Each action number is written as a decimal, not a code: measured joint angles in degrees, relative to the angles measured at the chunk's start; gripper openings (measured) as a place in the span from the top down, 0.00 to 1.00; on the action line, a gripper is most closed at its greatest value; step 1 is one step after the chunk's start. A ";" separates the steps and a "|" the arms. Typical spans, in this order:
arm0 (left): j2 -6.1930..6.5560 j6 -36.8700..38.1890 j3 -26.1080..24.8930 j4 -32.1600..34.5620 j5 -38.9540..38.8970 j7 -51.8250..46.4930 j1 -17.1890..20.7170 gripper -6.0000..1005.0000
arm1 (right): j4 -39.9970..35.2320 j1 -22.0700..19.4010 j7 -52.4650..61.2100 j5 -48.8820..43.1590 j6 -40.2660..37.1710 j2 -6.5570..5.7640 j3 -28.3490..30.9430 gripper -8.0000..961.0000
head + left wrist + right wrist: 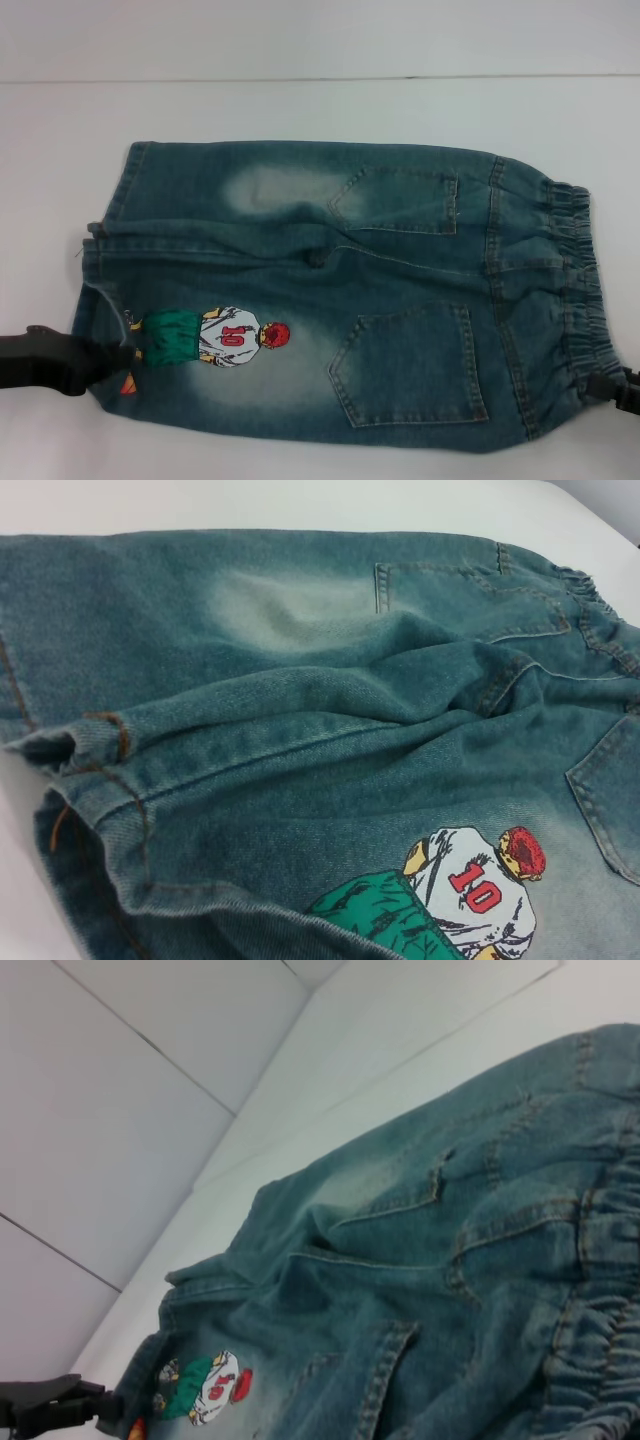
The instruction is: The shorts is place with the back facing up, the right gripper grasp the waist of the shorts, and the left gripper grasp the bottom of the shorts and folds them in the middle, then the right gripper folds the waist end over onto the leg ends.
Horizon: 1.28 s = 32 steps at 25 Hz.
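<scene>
Shorts (330,290) lay flat on white table (300,110), back pockets up | left gripper (100,362) gripped shorts near leg hem (95,320), jaws closed on cloth | right gripper (622,392) touched waist (575,300), jaw state indeterminable

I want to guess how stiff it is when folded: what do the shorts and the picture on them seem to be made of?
The shorts look like washed denim: blue-green twill, faded pale patches, tan stitching, matte. The waist looks elasticated, puckered in ruffles. The cartoon player seems embroidered or printed; I cannot tell which.
</scene>
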 joint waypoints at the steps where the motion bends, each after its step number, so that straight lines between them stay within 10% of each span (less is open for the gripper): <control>1: 0.00 0.00 0.01 -0.02 0.00 0.00 -0.03 0.95 | 0.00 0.14 0.00 0.01 -0.02 -0.02 0.03 0.02; 22: 0.14 0.01 0.09 -0.74 0.00 0.00 -0.63 0.95 | -0.79 1.82 0.02 -0.51 1.05 -0.16 -0.54 0.29; 24: 0.14 0.01 0.10 -0.77 0.00 0.00 -0.69 0.95 | -1.48 1.84 -0.26 -0.51 0.77 0.02 -0.57 0.51; 32: 0.17 0.59 0.06 -0.75 -0.01 0.00 -1.02 0.95 | -3.88 1.93 0.08 -1.23 0.05 0.81 -0.45 0.84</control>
